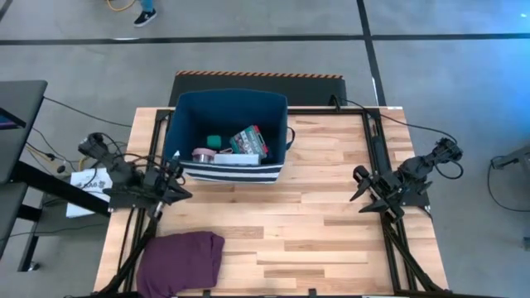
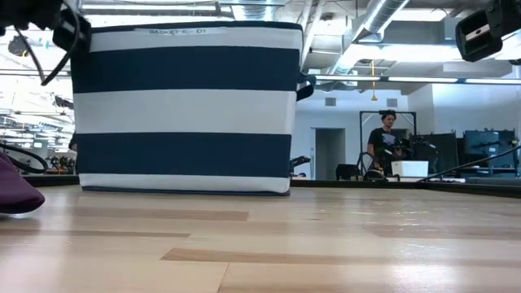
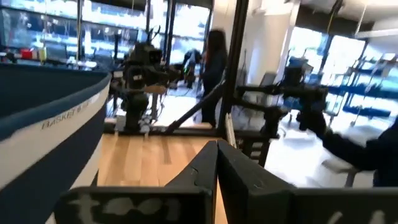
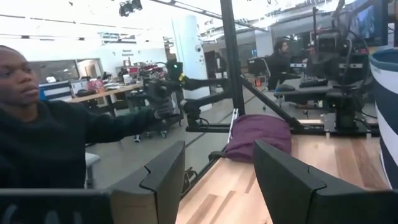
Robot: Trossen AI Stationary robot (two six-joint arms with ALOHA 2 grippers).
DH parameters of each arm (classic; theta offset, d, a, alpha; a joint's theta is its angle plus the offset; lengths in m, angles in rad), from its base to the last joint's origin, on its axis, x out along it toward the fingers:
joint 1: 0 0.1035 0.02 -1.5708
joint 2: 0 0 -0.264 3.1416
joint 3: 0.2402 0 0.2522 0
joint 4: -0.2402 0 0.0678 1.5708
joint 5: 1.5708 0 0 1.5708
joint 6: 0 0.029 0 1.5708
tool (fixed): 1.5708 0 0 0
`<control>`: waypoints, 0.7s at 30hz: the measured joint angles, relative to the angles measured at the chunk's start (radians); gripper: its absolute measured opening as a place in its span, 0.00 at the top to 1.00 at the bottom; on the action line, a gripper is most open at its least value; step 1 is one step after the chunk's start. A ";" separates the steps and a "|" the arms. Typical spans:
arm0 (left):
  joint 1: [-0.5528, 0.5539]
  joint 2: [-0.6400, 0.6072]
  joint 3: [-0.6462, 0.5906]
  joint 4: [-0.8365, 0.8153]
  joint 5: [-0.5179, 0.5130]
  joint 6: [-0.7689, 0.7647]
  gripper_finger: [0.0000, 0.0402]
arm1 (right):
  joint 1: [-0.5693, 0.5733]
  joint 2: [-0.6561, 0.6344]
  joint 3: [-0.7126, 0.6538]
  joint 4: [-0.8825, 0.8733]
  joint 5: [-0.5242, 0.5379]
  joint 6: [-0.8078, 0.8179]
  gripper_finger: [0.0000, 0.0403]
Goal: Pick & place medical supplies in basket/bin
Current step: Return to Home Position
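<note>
Tools flank the surface [image 1: 315,217]: your left tool [image 1: 178,189] pinched shut, your right tool [image 1: 363,190] partly open, both empty. Beyond, the soft fabric bin [image 1: 232,93] holds the supplies; the flat box [image 1: 248,142] looks light and stiff, so you'd likely pinch it across its thin edges, and the tape roll [image 1: 203,155] across its rim.

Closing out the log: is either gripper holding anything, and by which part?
Nothing is held. The left gripper is shut on nothing, beside the bin; the right gripper is open and empty, at the right of the table.
</note>
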 joint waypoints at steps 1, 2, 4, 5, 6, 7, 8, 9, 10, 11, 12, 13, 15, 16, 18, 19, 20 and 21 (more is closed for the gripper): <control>0.000 -0.043 -0.022 0.001 0.006 0.000 1.00 | 0.000 0.000 0.000 0.000 0.000 0.000 0.55; 0.000 -0.081 -0.042 0.005 0.016 0.000 1.00 | 0.000 0.000 0.000 0.000 0.000 0.000 0.55; 0.002 -0.076 -0.071 0.050 0.036 0.000 1.00 | 0.000 0.000 0.000 0.000 0.000 0.000 0.55; 0.004 -0.074 -0.088 0.062 0.070 0.005 1.00 | 0.000 0.001 0.000 -0.001 0.001 0.000 0.55; 0.003 -0.072 -0.098 0.084 0.101 0.018 1.00 | 0.000 0.002 0.000 -0.002 0.000 0.000 0.55; 0.003 -0.063 -0.106 0.116 0.114 0.036 1.00 | 0.000 0.001 0.000 -0.007 0.000 0.000 0.55; 0.005 -0.059 -0.115 0.134 0.106 0.052 1.00 | 0.000 0.001 0.000 -0.013 0.000 0.000 0.55; 0.006 -0.059 -0.124 0.130 0.090 0.061 1.00 | 0.000 0.001 0.000 -0.013 0.000 0.000 0.55; 0.006 -0.063 -0.136 0.125 0.085 0.066 1.00 | 0.000 0.001 0.000 -0.012 0.000 0.000 0.55; 0.006 -0.066 -0.145 0.129 0.082 0.069 1.00 | 0.000 0.001 0.000 -0.015 0.000 0.000 0.55; 0.006 -0.067 -0.155 0.145 0.077 0.070 1.00 | 0.000 0.001 0.000 -0.023 0.000 0.000 0.55; 0.006 -0.069 -0.165 0.154 0.068 0.066 1.00 | 0.000 0.002 0.000 -0.031 0.000 0.000 0.55; 0.007 -0.069 -0.165 0.124 0.063 0.017 1.00 | 0.000 0.002 0.000 -0.031 0.000 0.000 0.55; 0.006 -0.069 -0.165 0.109 0.064 -0.012 1.00 | 0.000 0.002 0.000 -0.029 0.000 0.000 0.55; 0.006 -0.067 -0.165 0.090 0.054 -0.061 1.00 | 0.000 0.002 0.000 -0.030 0.000 0.000 0.55; 0.007 -0.066 -0.165 0.075 0.037 -0.082 1.00 | 0.000 0.002 0.000 -0.030 0.000 0.000 0.55; 0.007 -0.066 -0.165 0.060 0.017 -0.098 1.00 | 0.000 0.002 0.000 -0.029 0.000 0.000 0.55; 0.007 -0.066 -0.165 0.041 -0.004 -0.112 1.00 | 0.000 0.002 0.000 -0.030 0.000 0.000 0.55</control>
